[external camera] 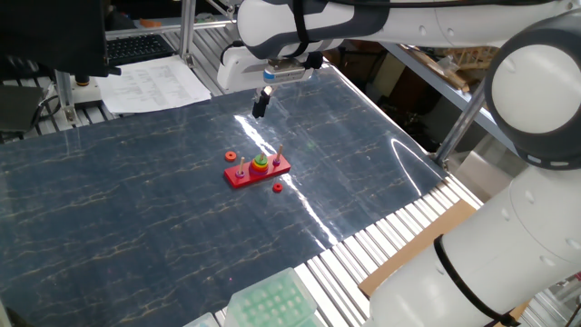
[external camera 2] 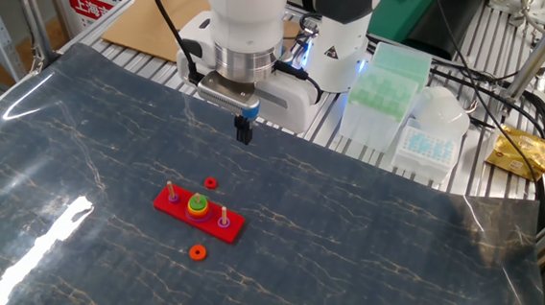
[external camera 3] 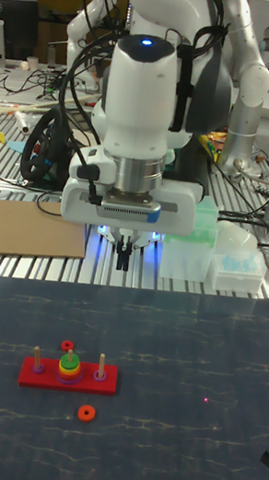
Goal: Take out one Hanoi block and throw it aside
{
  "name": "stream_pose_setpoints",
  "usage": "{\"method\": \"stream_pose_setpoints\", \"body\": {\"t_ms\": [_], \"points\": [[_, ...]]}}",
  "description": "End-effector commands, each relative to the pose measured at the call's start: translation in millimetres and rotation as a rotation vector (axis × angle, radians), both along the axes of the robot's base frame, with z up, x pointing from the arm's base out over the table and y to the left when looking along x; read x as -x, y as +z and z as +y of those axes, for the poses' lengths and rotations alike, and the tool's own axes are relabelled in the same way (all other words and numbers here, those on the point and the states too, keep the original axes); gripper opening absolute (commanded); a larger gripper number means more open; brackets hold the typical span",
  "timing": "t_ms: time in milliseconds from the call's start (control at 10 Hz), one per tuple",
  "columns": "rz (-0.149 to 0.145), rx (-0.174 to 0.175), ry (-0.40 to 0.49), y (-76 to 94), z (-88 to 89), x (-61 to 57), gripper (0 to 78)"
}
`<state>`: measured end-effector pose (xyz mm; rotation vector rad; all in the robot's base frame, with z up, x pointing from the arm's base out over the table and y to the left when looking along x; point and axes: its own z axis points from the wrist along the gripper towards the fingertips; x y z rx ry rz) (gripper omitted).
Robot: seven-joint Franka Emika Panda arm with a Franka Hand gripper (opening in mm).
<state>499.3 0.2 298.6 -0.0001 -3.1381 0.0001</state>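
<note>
The red three-peg base (external camera 2: pixel 222 229) lies on the dark mat. On its middle peg the tiny green Hanoi block (external camera 2: pixel 198 202) tops a yellow ring (external camera 2: pixel 198 212). Two small orange-red rings lie loose on the mat, one behind the base (external camera 2: pixel 210 183) and one in front of it (external camera 2: pixel 198 253). My gripper (external camera 2: pixel 244 135) hangs well above the mat, behind and to the right of the base, fingers together with nothing held. From the opposite side, the gripper (external camera: pixel 260 107) is likewise high above the base (external camera: pixel 243 178). In the tall fixed view, the gripper (external camera 3: pixel 120 289) is behind and to the right of the green block (external camera 3: pixel 68 360).
A green tip box (external camera 2: pixel 388 82) and a clear plastic box (external camera 2: pixel 426 147) stand on the slatted frame on my side of the mat. Cardboard (external camera 2: pixel 143 27) lies behind the arm. Papers (external camera: pixel 154 82) rest beyond the mat's far edge.
</note>
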Motion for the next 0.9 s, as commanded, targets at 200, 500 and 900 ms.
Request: {"method": "stream_pose_setpoints", "body": {"t_ms": [200,500,900], "points": [[-0.001,-0.036,-0.207,0.0,0.0,0.0,0.0],[0.001,-0.035,-0.211,0.1,0.0,-0.4,0.0],[-0.002,-0.076,-0.212,-3.3,-7.4,-15.8,0.0]]}}
